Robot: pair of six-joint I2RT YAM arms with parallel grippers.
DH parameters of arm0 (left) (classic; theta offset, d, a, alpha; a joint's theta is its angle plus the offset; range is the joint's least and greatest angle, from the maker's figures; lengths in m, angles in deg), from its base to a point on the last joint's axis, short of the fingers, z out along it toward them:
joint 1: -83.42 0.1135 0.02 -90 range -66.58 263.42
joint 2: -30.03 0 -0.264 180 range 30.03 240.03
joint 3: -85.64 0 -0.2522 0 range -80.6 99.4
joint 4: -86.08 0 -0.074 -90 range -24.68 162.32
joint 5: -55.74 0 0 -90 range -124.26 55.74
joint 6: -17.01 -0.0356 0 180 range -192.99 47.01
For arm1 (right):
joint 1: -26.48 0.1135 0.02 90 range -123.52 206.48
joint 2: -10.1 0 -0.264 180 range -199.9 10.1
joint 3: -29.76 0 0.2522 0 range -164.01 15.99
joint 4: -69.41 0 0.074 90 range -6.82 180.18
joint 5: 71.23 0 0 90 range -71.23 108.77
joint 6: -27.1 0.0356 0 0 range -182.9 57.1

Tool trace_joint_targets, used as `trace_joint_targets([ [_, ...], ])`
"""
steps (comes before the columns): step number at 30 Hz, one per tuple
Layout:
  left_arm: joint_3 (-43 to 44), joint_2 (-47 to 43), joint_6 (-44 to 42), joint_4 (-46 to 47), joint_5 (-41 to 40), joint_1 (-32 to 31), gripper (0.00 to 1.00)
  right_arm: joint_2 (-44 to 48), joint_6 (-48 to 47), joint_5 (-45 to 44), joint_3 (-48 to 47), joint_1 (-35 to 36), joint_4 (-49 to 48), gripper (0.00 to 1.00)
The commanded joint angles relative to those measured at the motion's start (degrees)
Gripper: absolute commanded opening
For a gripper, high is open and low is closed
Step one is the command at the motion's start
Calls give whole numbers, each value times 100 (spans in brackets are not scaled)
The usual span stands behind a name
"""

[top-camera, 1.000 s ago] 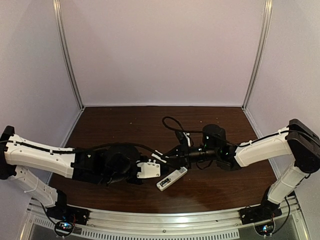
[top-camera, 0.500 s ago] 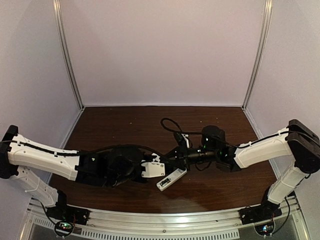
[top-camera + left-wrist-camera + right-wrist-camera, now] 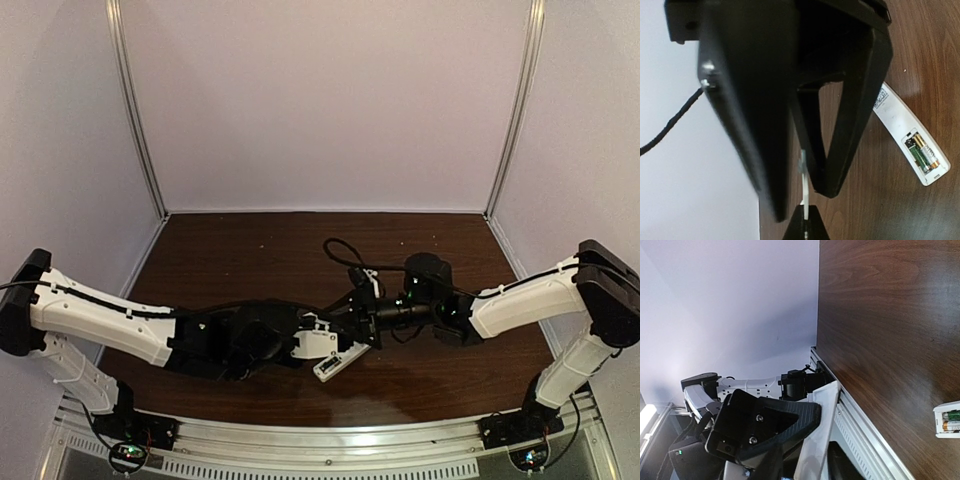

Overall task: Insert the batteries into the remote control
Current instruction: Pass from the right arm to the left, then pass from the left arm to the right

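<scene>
Left hand (image 3: 802, 200) is clamped on a thin white cover piece (image 3: 803, 165), seen edge-on between its fingers. Just to its near right, the remote control (image 3: 895, 115) lies flat on the table (image 3: 930, 50). Its long axis runs near-left to far-right, and both batteries (image 3: 922, 155) sit in the open bay. Right hand (image 3: 358, 318) hovers just beyond the remote; whether it grips anything I cannot tell. The left hand is nearer.
</scene>
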State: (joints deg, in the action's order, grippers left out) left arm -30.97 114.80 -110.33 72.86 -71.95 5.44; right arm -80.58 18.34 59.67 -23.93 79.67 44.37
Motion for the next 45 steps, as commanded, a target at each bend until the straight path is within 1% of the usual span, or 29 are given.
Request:
trace_joint_targets([
  [1,24,-286,481,32,133,42,0,299,28,128,37,-67,-579,46],
  [2,25,-358,628,-8,259,43,0,368,63,124,59,-168,-681,51],
  [3,44,-417,785,-146,450,50,0,478,26,124,75,-287,-746,53],
  [4,81,-460,957,-311,647,54,0,609,-62,126,76,-407,-761,54],
  [6,202,-550,1388,-627,1231,154,0,903,-385,124,21,-659,-463,56],
  [8,308,-692,1857,-916,1853,315,0,1227,-1013,162,-168,-874,210,56],
  [10,332,-891,2406,-1008,2521,552,0,1496,-1895,91,-448,-999,1228,56],
  [11,304,-1006,2666,-977,2860,694,0,1627,-2348,-4,-569,-1030,1864,55],
  [12,258,-1152,2932,-873,3190,857,0,1751,-2705,-107,-640,-1052,2153,55],
  [14,115,-1451,3477,-450,3929,1196,0,1957,-3175,-201,-638,-1055,2317,54],
  [16,-44,-1681,4114,65,4560,1534,0,2068,-3449,-208,-600,-1056,2297,53],
  [18,-65,-1748,4509,325,5080,1752,0,2087,-3538,-57,-579,-1056,2173,51],
  [21,115,-1636,4682,256,5677,1858,0,2046,-3774,250,-727,-1007,2098,49],
  [25,420,-1355,4753,-21,6717,2012,0,2065,-4597,489,-1170,-910,2861,47],
  [26,477,-1263,4745,-220,6949,2067,0,2076,-4761,544,-1254,-895,3042,47],
  [30,777,-901,4704,-593,8029,2216,0,2061,-5097,911,-1484,-787,3467,44],
  [32,967,-665,4693,-788,8399,2283,0,2030,-5260,1046,-1566,-681,3658,43],
  [38,1309,-168,4577,-1192,8805,2297,0,2073,-5623,1206,-1588,-407,4186,40],
  [45,1478,49,4508,-1305,8822,2305,0,1950,-5678,984,-1587,-178,4449,37],
])
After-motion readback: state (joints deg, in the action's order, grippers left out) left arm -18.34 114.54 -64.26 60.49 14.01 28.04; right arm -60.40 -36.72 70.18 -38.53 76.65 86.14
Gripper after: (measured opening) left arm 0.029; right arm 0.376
